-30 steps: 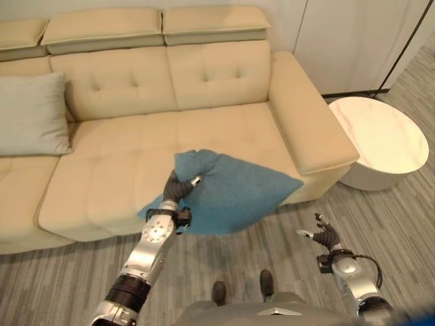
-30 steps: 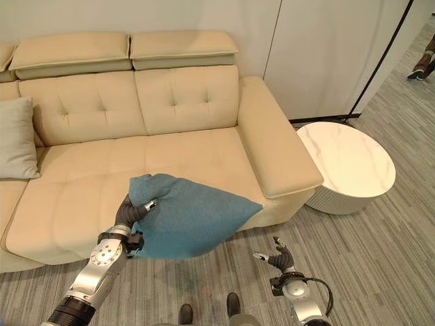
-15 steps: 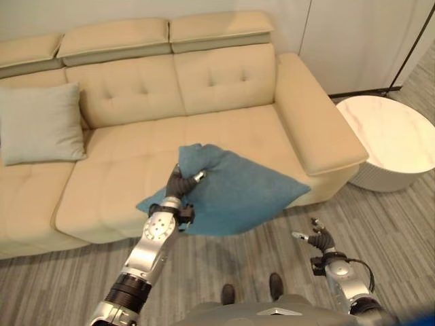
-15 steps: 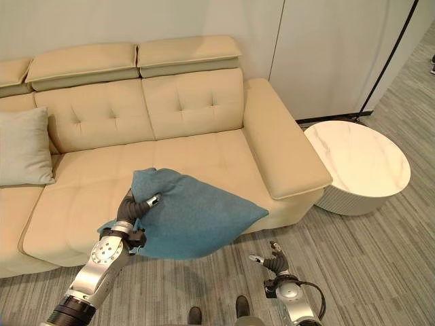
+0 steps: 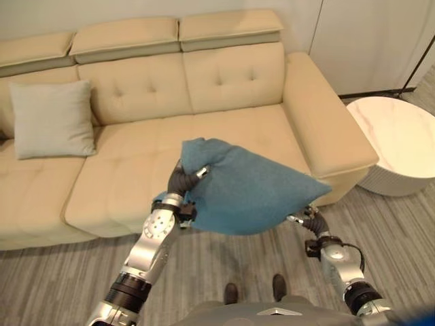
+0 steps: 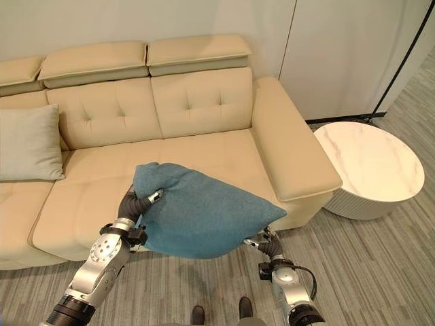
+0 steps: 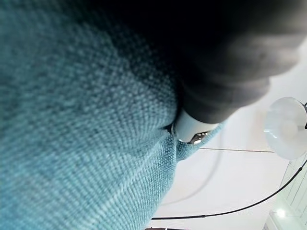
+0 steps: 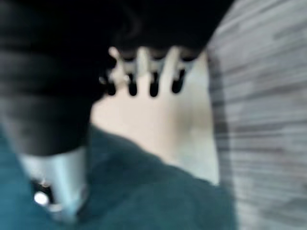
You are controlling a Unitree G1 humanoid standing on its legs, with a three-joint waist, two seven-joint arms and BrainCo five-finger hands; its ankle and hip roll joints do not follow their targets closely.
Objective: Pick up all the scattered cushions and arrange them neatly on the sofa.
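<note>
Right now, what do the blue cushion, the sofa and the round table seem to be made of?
Blue cushion: coarse woven fabric, matte; the weave shows in the left wrist view.
Sofa: smooth beige upholstery, tufted, probably leather or faux leather.
Round table: white top with faint veins, marble-like; possibly imitation.

My head views are evenly and softly lit, bright enough to show the sofa point(image 6: 204, 142) tufting, with straight lines bowing toward the edges. A soft shadow lies on the floor under the blue cushion point(image 6: 204, 214) I hold up. The round side table point(image 6: 370, 166) top shows a pale sheen. My left wrist view is dark where the hand point(image 7: 211, 96) cover sits close, the cushion weave sharp, and a glaring ceiling lamp point(image 7: 287, 127) is washed out. My right wrist view is smeared, the fingers point(image 8: 153, 76) soft, the cover nearly black.
</note>
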